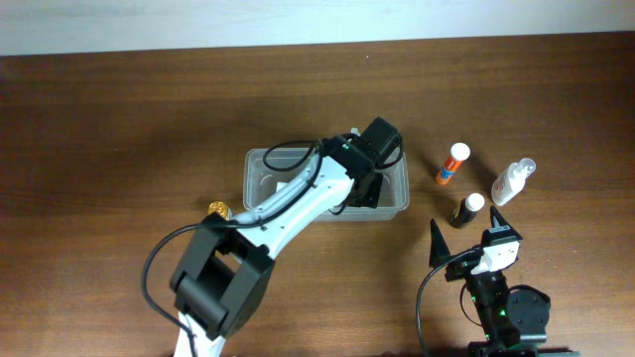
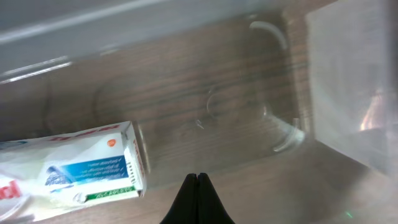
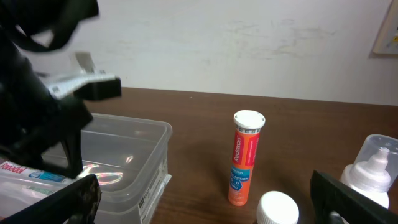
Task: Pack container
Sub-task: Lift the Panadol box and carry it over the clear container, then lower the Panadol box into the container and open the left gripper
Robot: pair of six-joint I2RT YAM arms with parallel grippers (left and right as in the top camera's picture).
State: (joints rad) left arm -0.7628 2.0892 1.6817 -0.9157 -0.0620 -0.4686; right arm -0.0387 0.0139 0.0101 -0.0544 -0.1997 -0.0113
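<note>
The clear plastic container (image 1: 260, 165) sits mid-table. It also shows in the left wrist view (image 2: 273, 87) and the right wrist view (image 3: 140, 155). A white toothpaste box (image 2: 74, 165) lies inside it, also seen at the right wrist view's left edge (image 3: 18, 173). My left gripper (image 2: 198, 182) is shut and empty, down inside the container (image 1: 365, 188), just right of the box. My right gripper (image 1: 466, 236) is open and empty near the front right, with a dark white-capped bottle (image 1: 468, 209) between its fingers' line. An orange tube (image 1: 452, 165) and a white spray bottle (image 1: 513, 179) stand beyond.
A small gold object (image 1: 218, 209) lies left of the container. In the right wrist view the orange tube (image 3: 245, 158), white cap (image 3: 278, 208) and spray bottle (image 3: 373, 171) stand close ahead. The left arm (image 1: 288, 213) reaches across the container.
</note>
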